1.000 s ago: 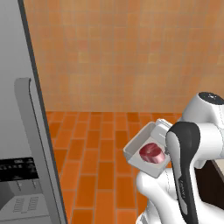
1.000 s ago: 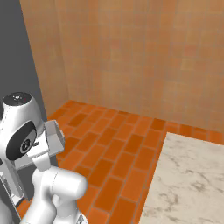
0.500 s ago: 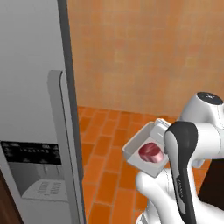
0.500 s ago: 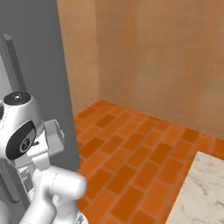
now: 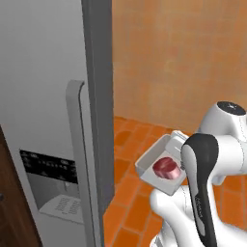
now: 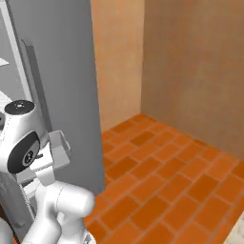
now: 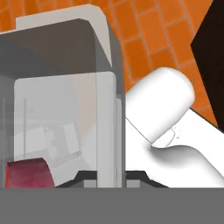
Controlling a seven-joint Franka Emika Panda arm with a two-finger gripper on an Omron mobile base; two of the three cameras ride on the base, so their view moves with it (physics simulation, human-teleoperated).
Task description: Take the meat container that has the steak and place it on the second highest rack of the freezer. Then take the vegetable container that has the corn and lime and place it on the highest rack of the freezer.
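My gripper (image 7: 103,175): jaws nearly closed, clamped on the wall of the meat container (image 5: 153,163). Contents: one steak (image 5: 166,167). Container held aloft right of the freezer (image 5: 46,96), above brick floor (image 5: 130,144).

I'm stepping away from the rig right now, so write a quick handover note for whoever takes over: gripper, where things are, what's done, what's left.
Gripper: shut on the meat container, carried off the floor beside the arm.
Steak: lying inside that container.
Freezer: close on the left, handle toward the robot; shelves not visible from here.
Done: steak container picked up.
Left: set it on the second highest rack, then fetch the corn and lime container for the highest rack.
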